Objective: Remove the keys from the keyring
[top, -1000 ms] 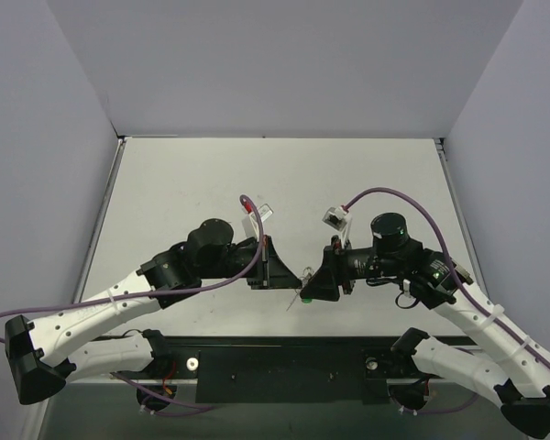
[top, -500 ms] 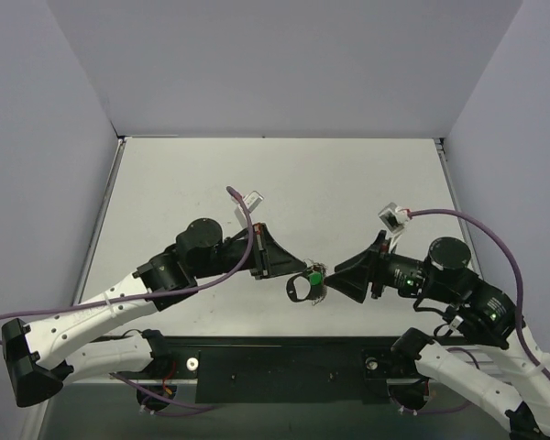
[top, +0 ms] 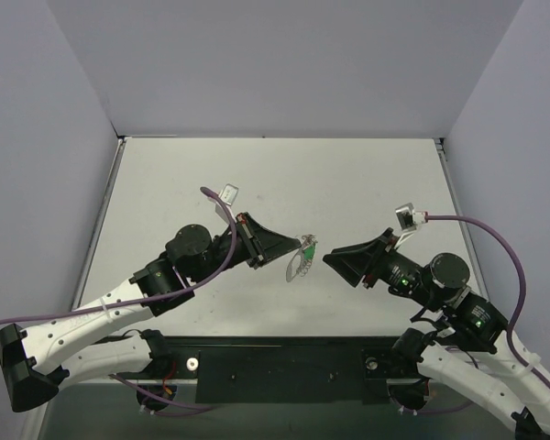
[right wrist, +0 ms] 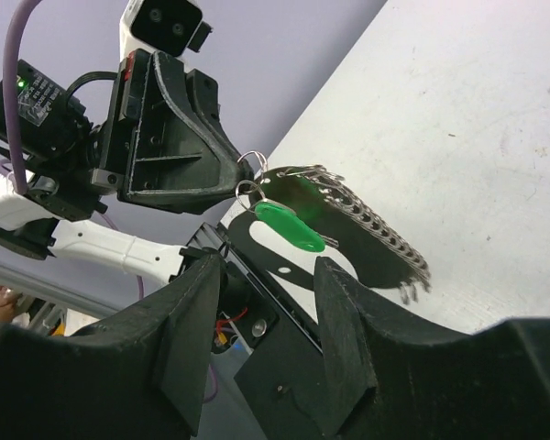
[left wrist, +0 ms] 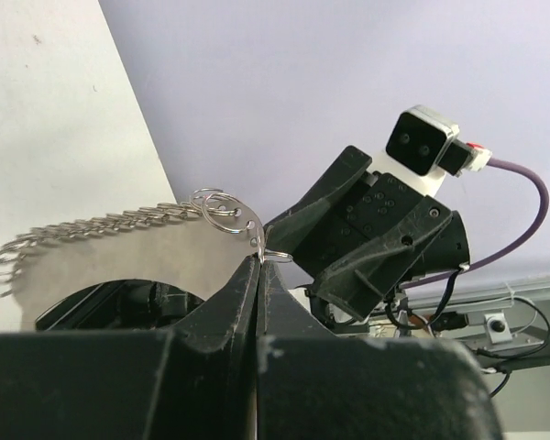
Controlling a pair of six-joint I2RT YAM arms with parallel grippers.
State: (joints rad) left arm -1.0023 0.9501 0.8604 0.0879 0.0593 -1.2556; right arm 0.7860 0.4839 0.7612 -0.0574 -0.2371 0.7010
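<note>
1. The left tool sits just left of centre in the top view. Its jaws are pressed tight together, pinching the small wire ring at the end of the keyring.
2. In the left wrist view the two fingers meet with no gap, and the ring pokes out from their tip at the middle of the frame.
3. The rest of the keyring is a flat grey plate with a row of small wire loops along one edge. It trails off toward the left edge of the left wrist view over the white bench.
4. The key has a bright green head and hangs from the ring right at the left tool's tip. It is on the keyring, not off it.
5. In the right wrist view the green head lies just above centre, below and right of the pinched ring.
6. The right tool is right of centre in the top view and points at the key, clearly apart from it and touching nothing.
7. Its jaws stand apart and grip nothing. The right wrist view shows the two black fingers at the bottom of the frame with an open gap, and the key shows through that gap.
</note>
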